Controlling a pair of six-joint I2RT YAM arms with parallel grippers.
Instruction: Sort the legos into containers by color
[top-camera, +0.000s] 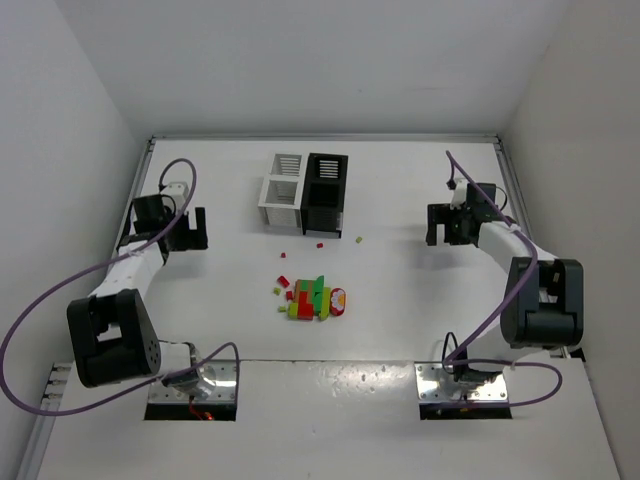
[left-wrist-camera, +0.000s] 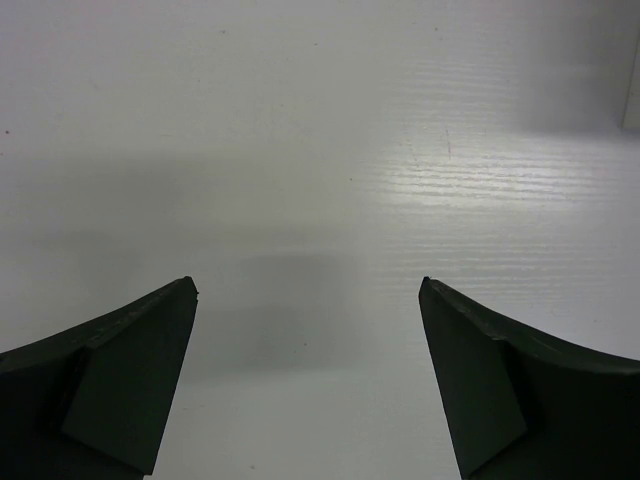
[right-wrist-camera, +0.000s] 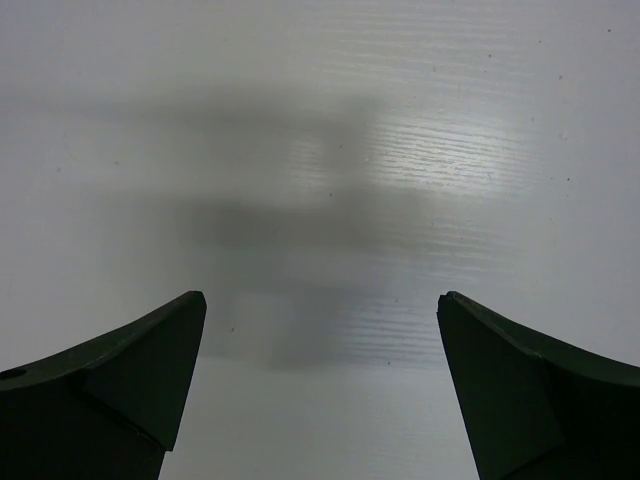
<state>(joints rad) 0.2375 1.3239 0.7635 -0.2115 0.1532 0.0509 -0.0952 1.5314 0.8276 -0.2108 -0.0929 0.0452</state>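
Note:
A pile of legos (top-camera: 313, 298) in red, green, yellow-green and orange lies at the table's middle. Tiny loose studs lie around it: red ones (top-camera: 284, 255) (top-camera: 320, 244) and yellow-green ones (top-camera: 359, 239). The containers stand at the back: two white bins (top-camera: 281, 192) and two black bins (top-camera: 325, 192). My left gripper (top-camera: 186, 229) is open and empty over bare table at the left, also in the left wrist view (left-wrist-camera: 308, 290). My right gripper (top-camera: 447, 224) is open and empty over bare table at the right, also in the right wrist view (right-wrist-camera: 322, 298).
White walls close the table (top-camera: 400, 300) on three sides. Purple cables loop from both arms. A white edge, likely a bin, shows at the far right of the left wrist view (left-wrist-camera: 632, 95).

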